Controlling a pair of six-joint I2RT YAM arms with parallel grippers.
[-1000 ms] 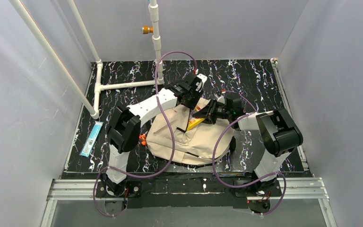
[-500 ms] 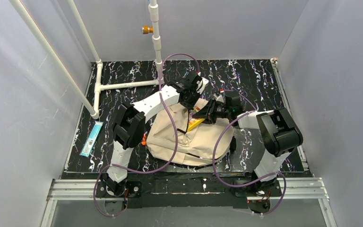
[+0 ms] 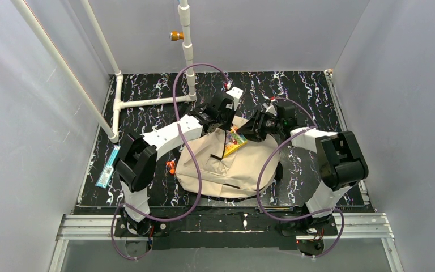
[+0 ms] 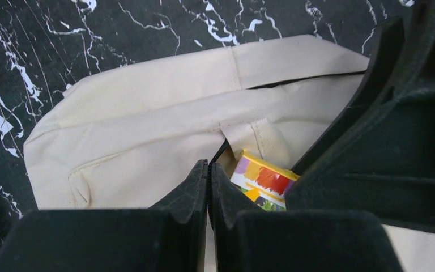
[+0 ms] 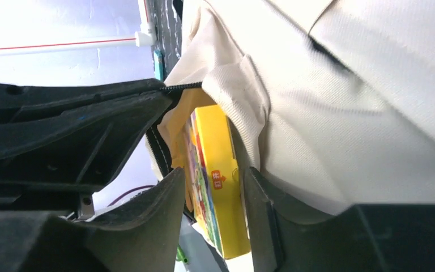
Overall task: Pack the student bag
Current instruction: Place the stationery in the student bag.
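The book [image 3: 235, 140] sits half inside the bag [image 3: 226, 170]; left tool [image 4: 208, 170] pinches the zip edge, right tool [image 5: 212, 173] straddles the book, jaws apart. Blue packet [image 3: 109, 166] at the bag's 9 o'clock lies unpacked.

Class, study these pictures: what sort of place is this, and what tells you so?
Probably a robotics lab test cell, not a classroom: left arm and right arm bolted to a metal rail, plain grey panels walling in a black marbled table, and a white pipe frame.

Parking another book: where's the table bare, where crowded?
Bare: far right corner of the table, beyond the right gripper; also between the white pipe frame and the left arm. Crowded: the mouth of the student bag, with left gripper and yellow book.
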